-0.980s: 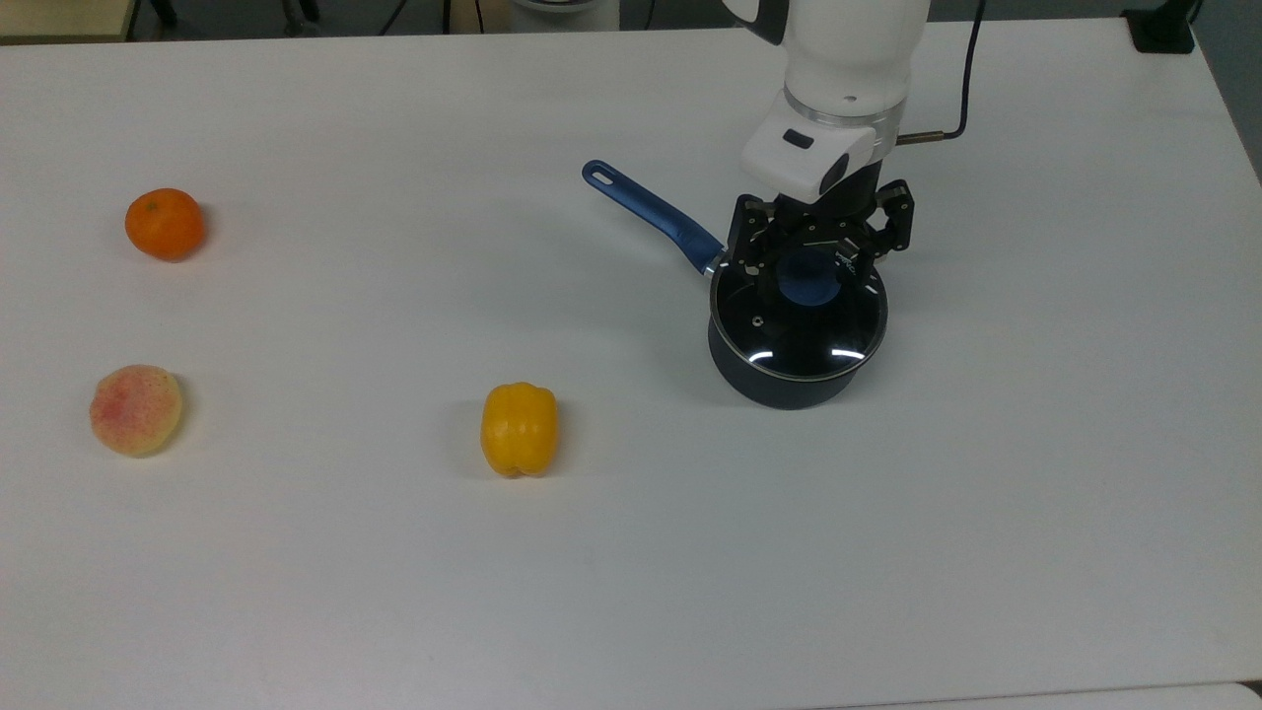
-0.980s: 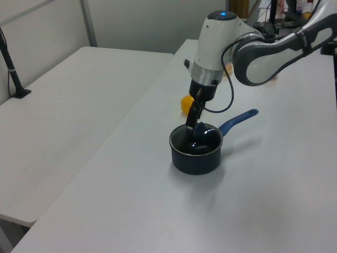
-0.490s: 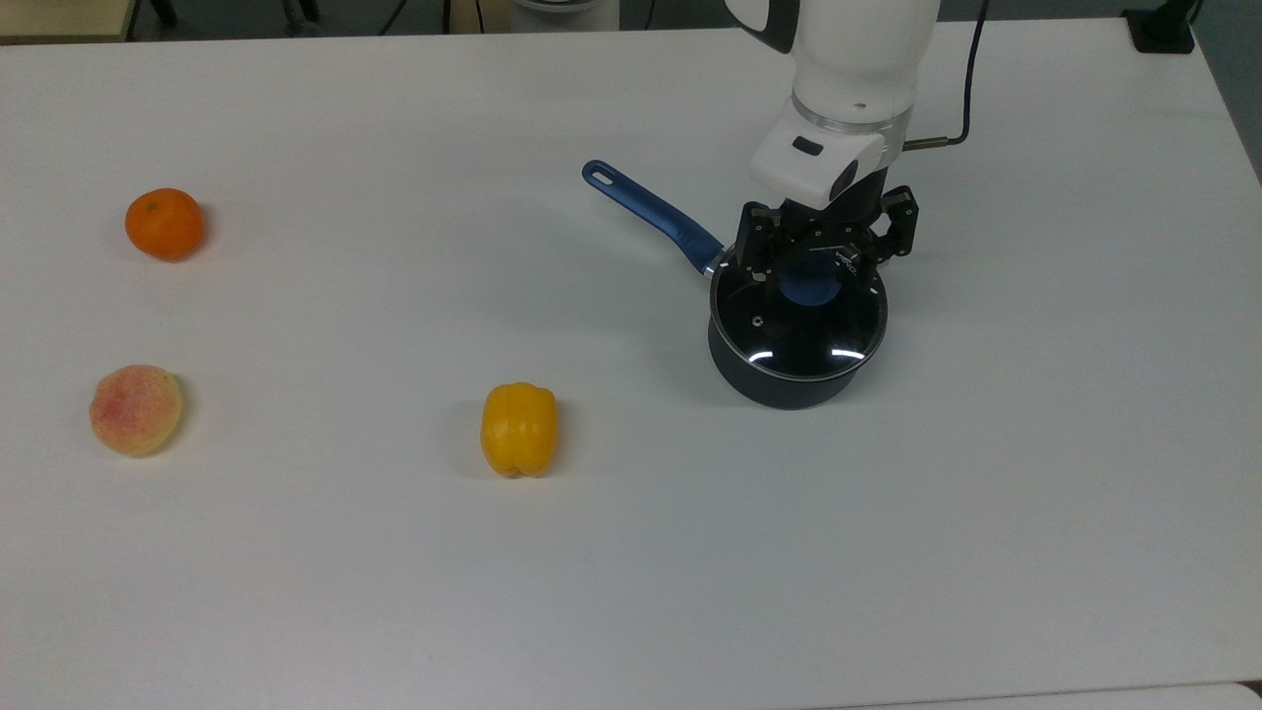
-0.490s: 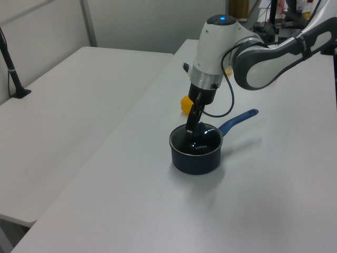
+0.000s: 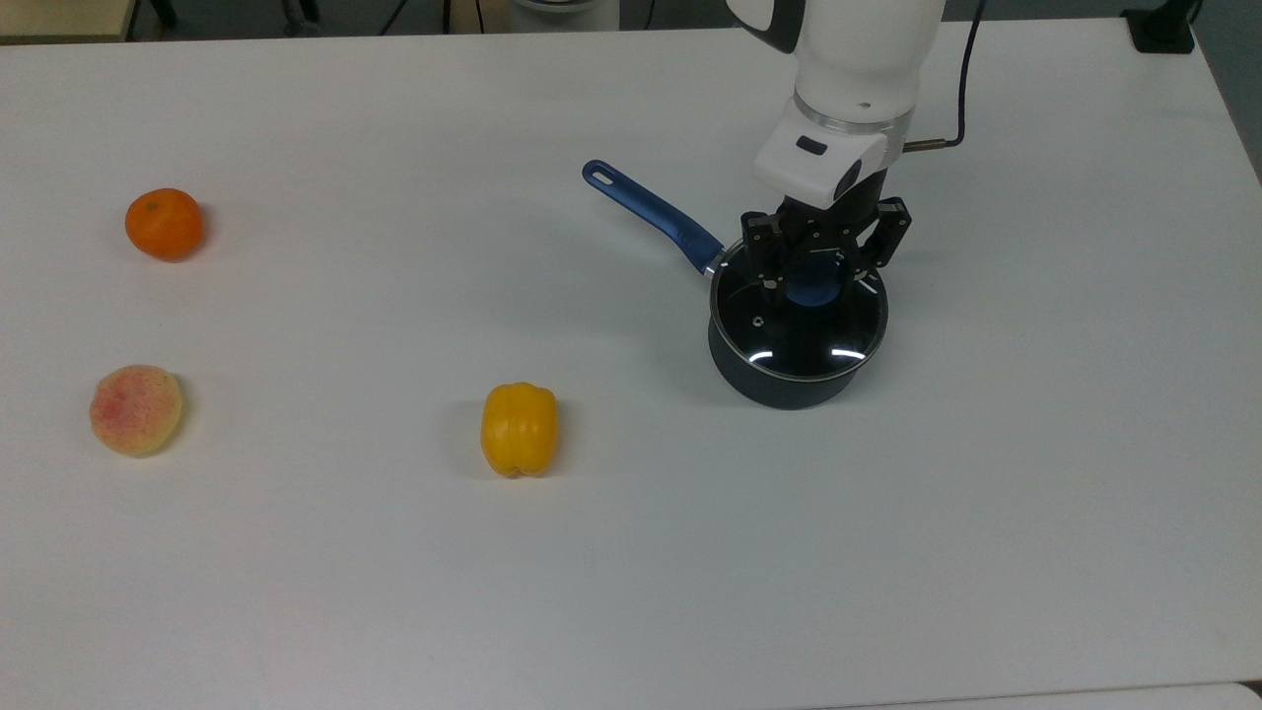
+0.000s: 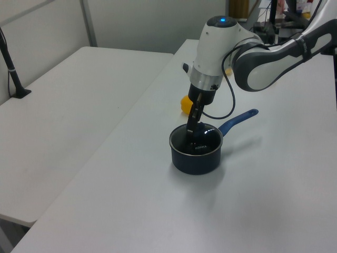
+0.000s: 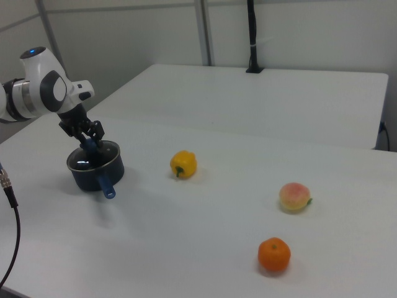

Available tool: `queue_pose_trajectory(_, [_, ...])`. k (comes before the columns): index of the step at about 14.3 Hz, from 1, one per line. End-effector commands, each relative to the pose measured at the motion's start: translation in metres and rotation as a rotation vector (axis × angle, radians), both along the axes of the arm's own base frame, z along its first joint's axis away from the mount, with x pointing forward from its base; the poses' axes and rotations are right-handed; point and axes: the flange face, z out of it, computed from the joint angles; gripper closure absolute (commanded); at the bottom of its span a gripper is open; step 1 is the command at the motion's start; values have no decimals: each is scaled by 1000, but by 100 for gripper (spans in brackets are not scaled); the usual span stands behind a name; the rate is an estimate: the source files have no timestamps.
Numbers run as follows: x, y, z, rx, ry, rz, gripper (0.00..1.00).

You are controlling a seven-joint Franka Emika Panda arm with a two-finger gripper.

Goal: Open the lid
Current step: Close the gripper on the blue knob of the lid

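The lid, a clear glass disc with a blue knob, lies flat on the dark saucepan, whose blue handle points to the top view's upper left. My gripper reaches down from above, its fingers drawn in against the two sides of the knob. In the left view the gripper dips onto the saucepan. The right view shows the gripper over the saucepan, straddling the knob.
On the white table, a yellow bell pepper lies to the top view's left of the saucepan. An orange and a peach sit at the top view's far left. A black cable trails behind the arm.
The fingers have drawn in from a wide stance to the sides of the knob. The lid and saucepan have not moved.
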Motion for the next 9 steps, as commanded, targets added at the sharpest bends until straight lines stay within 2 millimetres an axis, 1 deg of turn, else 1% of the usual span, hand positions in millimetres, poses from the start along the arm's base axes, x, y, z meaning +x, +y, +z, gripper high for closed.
queue_pose_trajectory(1, [1, 3, 2, -1, -23, 1, 100])
queue_pose_trajectory(3, [0, 1, 9, -1, -28, 0, 100])
queue_pose_trajectory(5, [2, -6, 19, 1, -38, -11, 100])
queue_pose_trajectory(8, [-2, -7, 30, 6, -50, -13, 100])
queue_pose_trajectory(9, [-2, -12, 35, 5, -53, -19, 100])
